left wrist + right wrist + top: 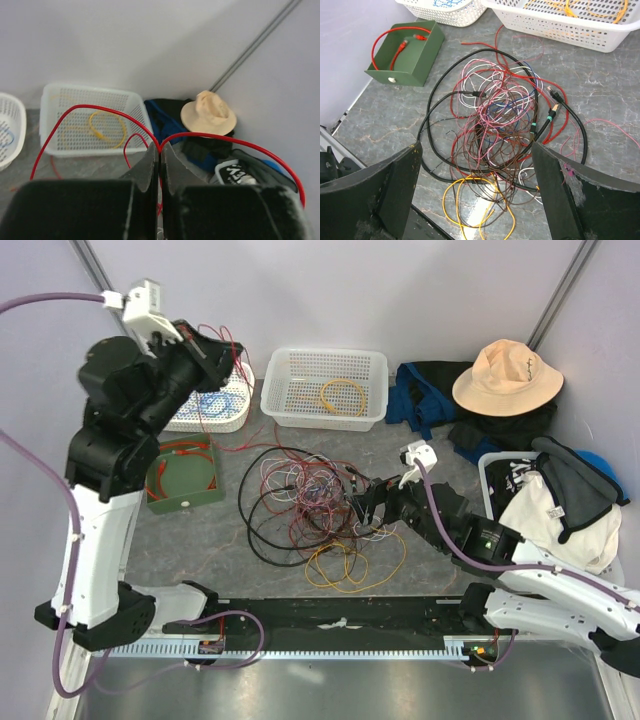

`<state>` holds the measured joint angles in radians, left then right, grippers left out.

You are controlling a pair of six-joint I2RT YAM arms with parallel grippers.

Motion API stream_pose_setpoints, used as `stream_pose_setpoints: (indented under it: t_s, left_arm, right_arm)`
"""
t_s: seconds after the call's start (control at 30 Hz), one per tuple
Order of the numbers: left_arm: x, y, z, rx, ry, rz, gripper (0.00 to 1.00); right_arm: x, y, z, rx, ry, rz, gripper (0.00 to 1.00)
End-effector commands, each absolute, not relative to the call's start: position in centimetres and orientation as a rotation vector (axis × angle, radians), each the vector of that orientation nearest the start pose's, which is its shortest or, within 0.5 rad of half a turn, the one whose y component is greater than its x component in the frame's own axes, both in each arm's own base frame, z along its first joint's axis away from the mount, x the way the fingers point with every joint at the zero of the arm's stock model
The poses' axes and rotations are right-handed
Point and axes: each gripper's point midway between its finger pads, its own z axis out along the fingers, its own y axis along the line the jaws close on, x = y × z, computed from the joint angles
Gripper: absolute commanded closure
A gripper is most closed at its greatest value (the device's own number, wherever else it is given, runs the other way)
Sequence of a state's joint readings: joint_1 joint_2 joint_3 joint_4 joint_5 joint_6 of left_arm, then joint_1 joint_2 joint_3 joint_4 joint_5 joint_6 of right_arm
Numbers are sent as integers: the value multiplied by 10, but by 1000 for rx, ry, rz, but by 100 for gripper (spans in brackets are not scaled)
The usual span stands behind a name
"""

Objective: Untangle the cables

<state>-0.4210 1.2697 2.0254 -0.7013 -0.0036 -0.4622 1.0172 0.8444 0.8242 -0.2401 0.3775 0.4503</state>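
The cables [300,505] lie tangled mid-table: thin red, pink, maroon, white and blue wires inside a thick black cable [250,530], with a yellow cable [345,565] looping at the near side. My left gripper [225,355] is raised at the back left and shut on a red cable [210,135], which arcs out both sides of its closed tips [160,148]. My right gripper [365,502] hovers well above the table at the tangle's right edge. In the right wrist view it [476,150] stands wide open over the tangle [500,115], touching nothing.
At the back stands a white basket [275,390] holding a yellow cable. An oval basket [215,422] holds a blue one, and a green tray [190,502] a red one. A tan hat [505,375], dark clothes and a bag [560,500] crowd the right.
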Motion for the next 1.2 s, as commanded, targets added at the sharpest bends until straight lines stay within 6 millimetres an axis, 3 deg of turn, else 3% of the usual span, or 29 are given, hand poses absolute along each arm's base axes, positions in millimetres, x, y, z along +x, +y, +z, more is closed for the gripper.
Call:
stream_pose_setpoints:
  t_s: [0.0, 0.13, 0.17, 0.2, 0.27, 0.3, 0.37, 0.63, 0.87, 1.07, 1.17]
  left_arm:
    - [329, -137, 484, -134, 1715, -527, 98]
    - [349, -121, 436, -206, 1803, -430, 98]
    - [353, -110, 428, -249, 1810, -413, 98]
    - [358, -104, 405, -277, 1852, -383, 98]
    - [363, -80, 395, -366, 1836, -342, 98]
    - [365, -70, 378, -401, 1855, -314, 98]
    - [367, -45, 376, -478, 1806, -280, 98]
    - [369, 45, 318, -796, 1788, -124, 98]
    - [371, 70, 263, -892, 1841, -117, 98]
    - [379, 69, 220, -933, 1898, -155, 98]
    - [385, 68, 212, -933, 1903, -167, 98]
  right_arm:
    - [204, 243, 275, -214, 1809, 748, 2]
    - [202, 239, 268, -207, 1820, 741, 2]
    - [202, 238, 268, -206, 1818, 742, 2]
    - [202, 237, 268, -205, 1819, 743, 2]
    - [201, 237, 264, -209, 1828, 736, 2]
    - [201, 237, 263, -209, 1827, 738, 2]
    - [201, 238, 258, -212, 1838, 734, 2]
    - [200, 241, 241, -233, 1869, 725, 2]
    - [203, 240, 235, -245, 1876, 693, 2]
    - [205, 241, 228, -254, 1890, 671, 2]
    - [206, 241, 224, -254, 1896, 658, 2]
